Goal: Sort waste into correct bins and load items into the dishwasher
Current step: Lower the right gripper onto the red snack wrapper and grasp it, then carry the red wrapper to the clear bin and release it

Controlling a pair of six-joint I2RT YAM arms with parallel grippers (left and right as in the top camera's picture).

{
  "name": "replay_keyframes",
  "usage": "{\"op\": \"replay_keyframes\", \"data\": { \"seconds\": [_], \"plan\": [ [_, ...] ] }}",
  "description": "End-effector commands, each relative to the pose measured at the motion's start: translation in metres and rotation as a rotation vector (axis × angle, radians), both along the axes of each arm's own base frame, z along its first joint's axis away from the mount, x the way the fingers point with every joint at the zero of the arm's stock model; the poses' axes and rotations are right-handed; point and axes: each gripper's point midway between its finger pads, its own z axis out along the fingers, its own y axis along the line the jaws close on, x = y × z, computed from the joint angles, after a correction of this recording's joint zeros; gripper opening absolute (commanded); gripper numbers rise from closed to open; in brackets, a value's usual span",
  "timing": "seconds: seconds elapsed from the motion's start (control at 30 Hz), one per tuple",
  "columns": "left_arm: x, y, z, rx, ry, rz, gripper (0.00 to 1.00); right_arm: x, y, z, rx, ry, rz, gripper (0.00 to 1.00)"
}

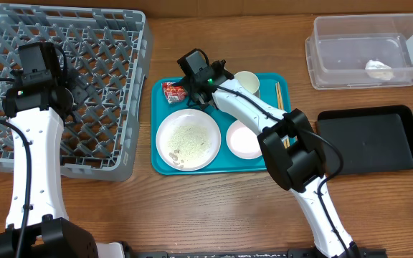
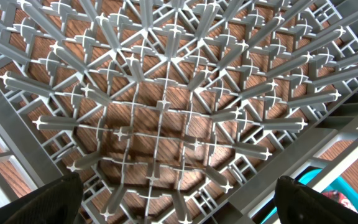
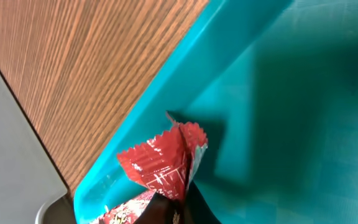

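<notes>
Crinkled red snack wrapper (image 3: 160, 165) fills the bottom of the right wrist view, and the right claw (image 3: 174, 214) has it: dark fingers clamped tight on its lower end, the serrated top edge fanning up free. Under it is the flat teal plastic tray (image 3: 278, 93), and the wrapper sits close by the tray's raised rim. Whether it touches the tray floor, I cannot tell. From overhead, that's the tray's far left corner.

Moving outward on the tray: a large flat round white plate (image 1: 162, 129) sits just in front of the wrapper, carrying a scatter of pale rice-like crumbs (image 1: 188, 140). A small round white bowl (image 1: 244, 140) is beside the plate on its right. A small white cup (image 1: 247, 81) stands at the far edge, partly behind the right arm, and thin wooden chopsticks (image 1: 279, 93) lie along the right rim.

Further right on the wooden surface (image 1: 214, 208) is a shallow black rectangular plastic bin (image 1: 368, 140). Beyond it is a clear plastic rectangular tub (image 1: 321, 50) with a small crumpled white tissue (image 1: 378, 69) inside.

Over on the other side, the left claw (image 2: 179, 208) hangs above the large square grey plastic dish rack (image 2: 166, 106), jaws spread fully wide, gripping nothing, wood showing through the lattice floor below.
</notes>
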Motion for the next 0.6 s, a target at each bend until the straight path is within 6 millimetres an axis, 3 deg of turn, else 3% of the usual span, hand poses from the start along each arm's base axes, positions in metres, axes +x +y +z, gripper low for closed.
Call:
{"op": "replay_keyframes", "data": {
  "seconds": [0.0, 0.07, 0.17, 0.3, 0.43, 0.57],
  "plan": [
    [0.001, 0.001, 0.016, 0.007, -0.045, 0.009, 1.0, 0.009, -0.012, 0.012, -0.007, -0.016, 0.004, 0.04],
    [0.001, 0.001, 0.016, 0.008, -0.044, 0.009, 1.0, 0.018, -0.014, 0.034, 0.0, -0.061, 0.049, 0.04],
    [0.001, 0.001, 0.016, 0.007, -0.045, 0.009, 1.0, 0.033, -0.02, 0.086, 0.017, -0.163, 0.111, 0.04],
    [0.001, 0.001, 0.016, 0.008, -0.045, 0.009, 1.0, 0.055, -0.057, 0.178, 0.013, -0.345, 0.127, 0.04],
    [0.001, 0.001, 0.016, 0.008, -0.044, 0.009, 1.0, 0.067, -0.133, 0.268, -0.034, -0.519, 0.069, 0.04],
    [0.001, 0.001, 0.016, 0.007, -0.045, 0.009, 1.0, 0.069, -0.231, 0.306, -0.102, -0.548, -0.111, 0.04]
  ]
}}
